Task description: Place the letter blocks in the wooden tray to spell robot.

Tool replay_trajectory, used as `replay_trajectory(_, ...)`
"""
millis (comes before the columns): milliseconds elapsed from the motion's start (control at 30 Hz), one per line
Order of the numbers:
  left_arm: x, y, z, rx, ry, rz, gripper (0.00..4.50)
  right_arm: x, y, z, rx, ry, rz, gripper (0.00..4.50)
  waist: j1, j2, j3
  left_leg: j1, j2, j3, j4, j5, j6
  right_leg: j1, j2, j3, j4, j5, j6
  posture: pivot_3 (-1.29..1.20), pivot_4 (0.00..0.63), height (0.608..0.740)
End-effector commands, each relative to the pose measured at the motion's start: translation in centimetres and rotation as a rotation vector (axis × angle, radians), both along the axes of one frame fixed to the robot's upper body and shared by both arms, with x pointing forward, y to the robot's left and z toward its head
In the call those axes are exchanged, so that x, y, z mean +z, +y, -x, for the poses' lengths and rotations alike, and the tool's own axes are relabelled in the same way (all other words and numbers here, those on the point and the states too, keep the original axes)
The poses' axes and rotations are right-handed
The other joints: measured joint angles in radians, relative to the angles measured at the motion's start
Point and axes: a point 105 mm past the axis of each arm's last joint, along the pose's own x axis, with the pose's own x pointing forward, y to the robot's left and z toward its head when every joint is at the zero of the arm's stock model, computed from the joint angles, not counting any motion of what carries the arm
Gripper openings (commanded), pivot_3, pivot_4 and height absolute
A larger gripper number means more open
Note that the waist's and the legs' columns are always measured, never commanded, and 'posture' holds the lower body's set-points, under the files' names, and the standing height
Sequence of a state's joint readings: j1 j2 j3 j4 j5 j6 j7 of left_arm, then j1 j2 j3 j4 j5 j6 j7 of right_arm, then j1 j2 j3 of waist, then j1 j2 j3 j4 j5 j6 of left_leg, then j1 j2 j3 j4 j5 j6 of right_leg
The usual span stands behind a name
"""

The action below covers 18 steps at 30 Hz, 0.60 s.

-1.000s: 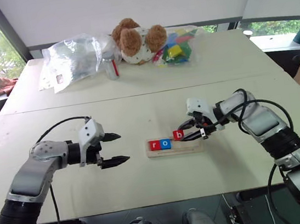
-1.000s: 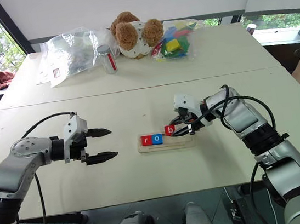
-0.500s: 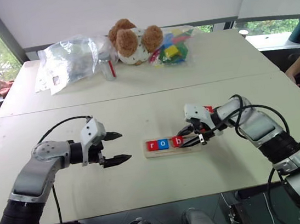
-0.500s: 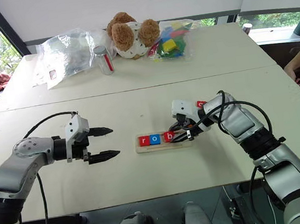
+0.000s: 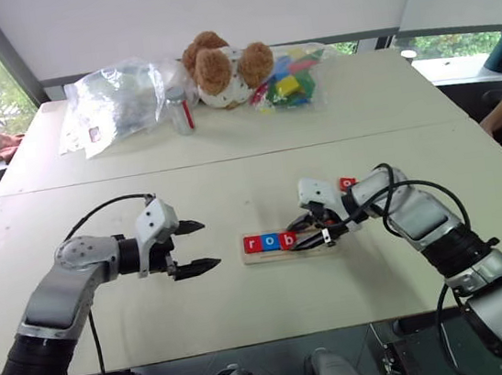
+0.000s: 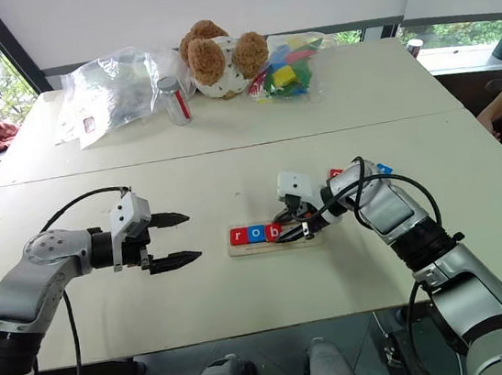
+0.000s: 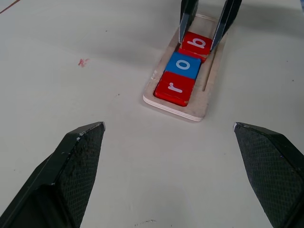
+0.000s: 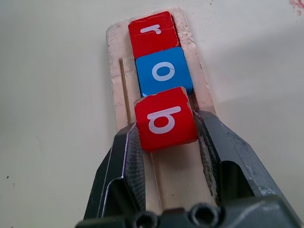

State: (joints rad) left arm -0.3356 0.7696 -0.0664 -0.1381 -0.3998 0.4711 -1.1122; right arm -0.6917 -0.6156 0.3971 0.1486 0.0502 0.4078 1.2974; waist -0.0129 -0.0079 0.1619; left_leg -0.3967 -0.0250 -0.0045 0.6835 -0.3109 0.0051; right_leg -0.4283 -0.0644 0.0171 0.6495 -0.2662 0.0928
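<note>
- The tray [image 5: 289, 248] lies on the near table [image 5: 248, 308], between the two arms, its long side running left to right.
- Red r [image 7: 175, 88] sits at the tray's left end, flat in the tray.
- Blue o [image 7: 184, 65] lies next to it, touching r.
- Red b [image 8: 165, 118] comes third, right against o. In the right wrist view it sits slightly tilted, one corner over o's edge.
- The right gripper [image 5: 308, 235] reaches in from the right, over the tray's empty right half, with its jaws clamped on the two sides of b.
- The left gripper [image 5: 199, 246] hovers above the table to the left of the tray, well apart from it, jaws wide apart and holding nothing.
- Another red tile [image 5: 348, 182] lies on the table just behind the right forearm, and a blue tile [image 6: 384, 169] shows beside it; their letters are too small to read.
- On the far table sit a teddy bear [image 5: 219, 66], a bag of coloured blocks [image 5: 290, 79] to its right, a small jar [image 5: 180, 111] to its left and a clear plastic bag [image 5: 115, 102] further left.
</note>
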Motion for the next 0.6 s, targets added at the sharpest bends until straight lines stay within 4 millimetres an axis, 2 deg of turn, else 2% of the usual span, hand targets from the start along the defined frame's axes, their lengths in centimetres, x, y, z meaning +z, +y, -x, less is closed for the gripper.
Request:
replay_trajectory(33, 0.58, -0.5, 0.08, -0.015, -0.035, 0.005, 4.5, 0.88, 0.82, 0.03, 0.029, -0.037, -0.011, 1.14, 0.0, 0.0, 0.0, 0.0, 0.0, 0.0, 0.0, 0.0, 0.0, 0.0, 0.0, 0.0, 0.0, 0.0, 0.0, 0.0, 0.15, 0.74)
replay_trajectory(600, 0.44, -0.92, 0.03, -0.015, -0.035, 0.021, 4.5, 1.54, 0.59, -0.5, 0.017, -0.061, -0.015, 1.14, 0.0, 0.0, 0.0, 0.0, 0.0, 0.0, 0.0, 0.0, 0.0, 0.0, 0.0, 0.0, 0.0, 0.0, 0.0, 0.0, 0.15, 0.74)
